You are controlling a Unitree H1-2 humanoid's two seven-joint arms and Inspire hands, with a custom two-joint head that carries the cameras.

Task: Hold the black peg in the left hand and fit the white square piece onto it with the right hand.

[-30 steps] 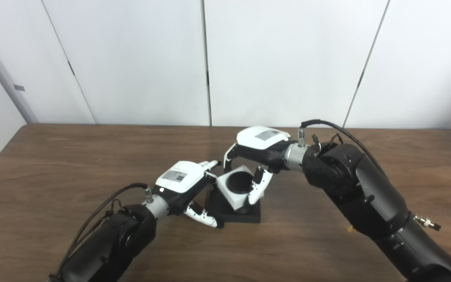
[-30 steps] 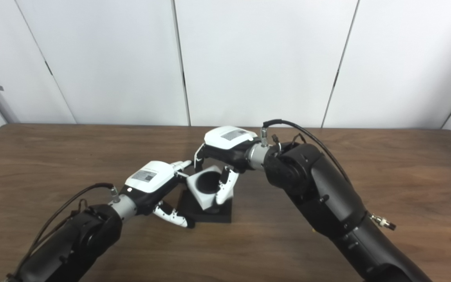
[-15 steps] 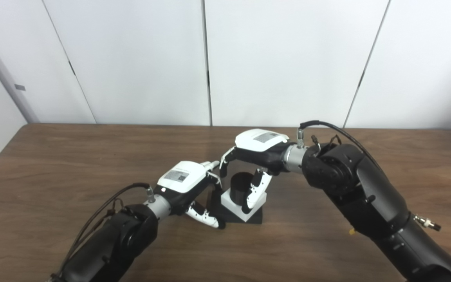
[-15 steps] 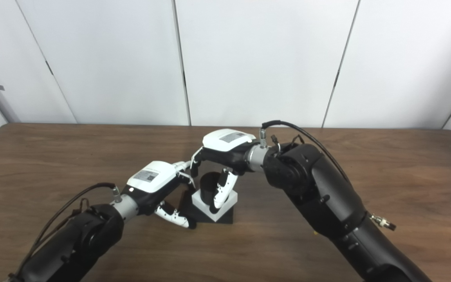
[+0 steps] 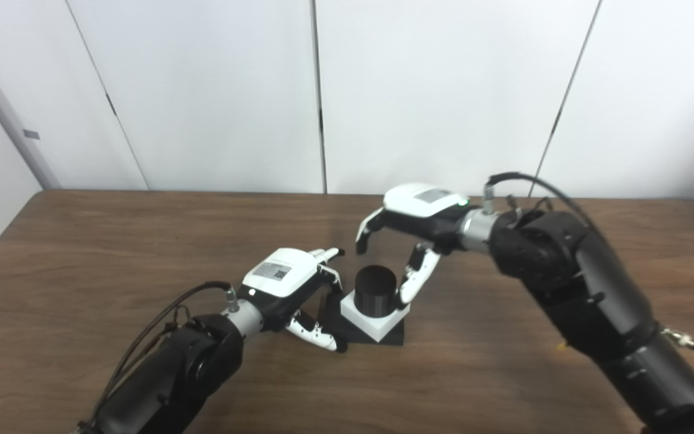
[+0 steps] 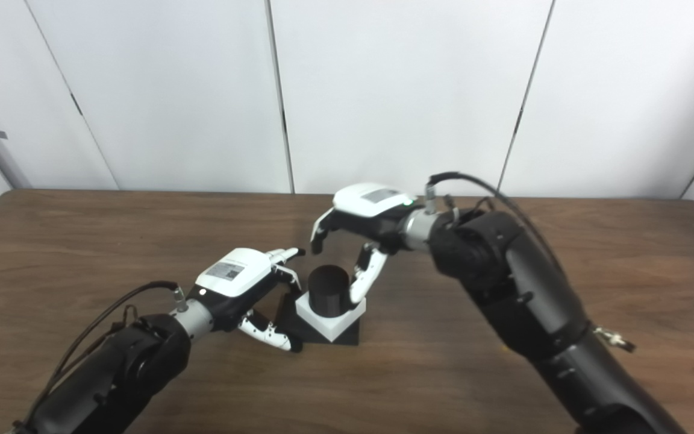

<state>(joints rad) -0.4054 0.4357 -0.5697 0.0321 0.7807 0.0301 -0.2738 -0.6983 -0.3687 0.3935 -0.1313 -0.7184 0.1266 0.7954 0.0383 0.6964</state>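
The black peg (image 5: 375,289) stands upright on its flat black base (image 5: 390,339) at the table's middle. The white square piece (image 5: 377,320) sits low around the peg, resting on the base. My left hand (image 5: 290,282) is at the base's left side, fingers and thumb closed around that edge. My right hand (image 5: 414,212) is open and empty, raised above and right of the peg. Its thumb (image 5: 414,282) hangs close to the white piece's right side, and I cannot tell whether they touch.
The brown wooden table (image 5: 112,253) runs wide on both sides. White wall panels stand behind its far edge. My right forearm (image 5: 570,283) crosses the table's right half, and my left forearm (image 5: 178,367) comes up from the bottom left.
The white piece went from tilted over the peg's top to seated low around it. My right hand let go of it and rose up and to the right. My left hand stayed put.
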